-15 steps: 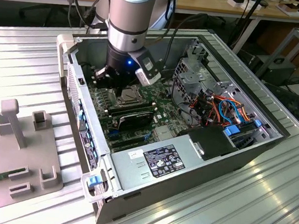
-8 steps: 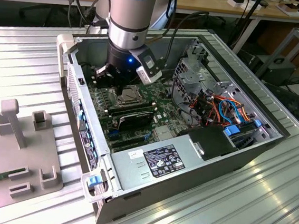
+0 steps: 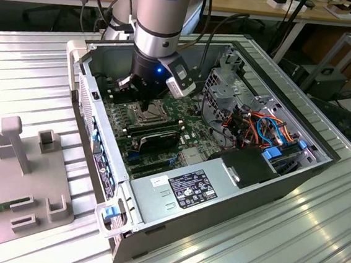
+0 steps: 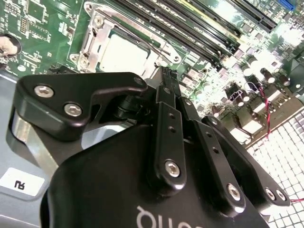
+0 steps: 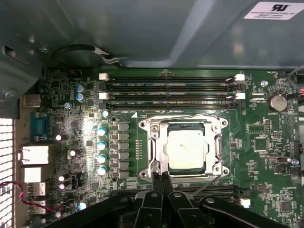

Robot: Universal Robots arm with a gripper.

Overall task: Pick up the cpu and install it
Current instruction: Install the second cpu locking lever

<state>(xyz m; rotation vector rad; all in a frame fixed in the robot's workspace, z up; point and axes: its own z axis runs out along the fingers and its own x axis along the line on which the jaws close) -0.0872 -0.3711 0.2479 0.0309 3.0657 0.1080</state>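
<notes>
Cpu (image 5: 186, 149) seated flat in socket frame (image 5: 156, 142), board centre. Gripper (image 5: 160, 176) at frame's 6 o'clock edge – fingers together, empty. Judged light, stiff, thin, fragile underside – hold by opposite edges only.

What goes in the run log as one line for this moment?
cpu: square silver-grey chip seated in metal-framed socket | gripper: shut, empty, at socket edge | site: green motherboard in open computer case

One cpu (image 5: 186, 149) sat in one socket frame (image 5: 156, 142), four memory slots (image 5: 168, 95) lay to one side of it, five blue-topped capacitors (image 5: 101, 151) — one row, one coin cell (image 5: 276, 101), one gripper (image 5: 160, 178).
</notes>
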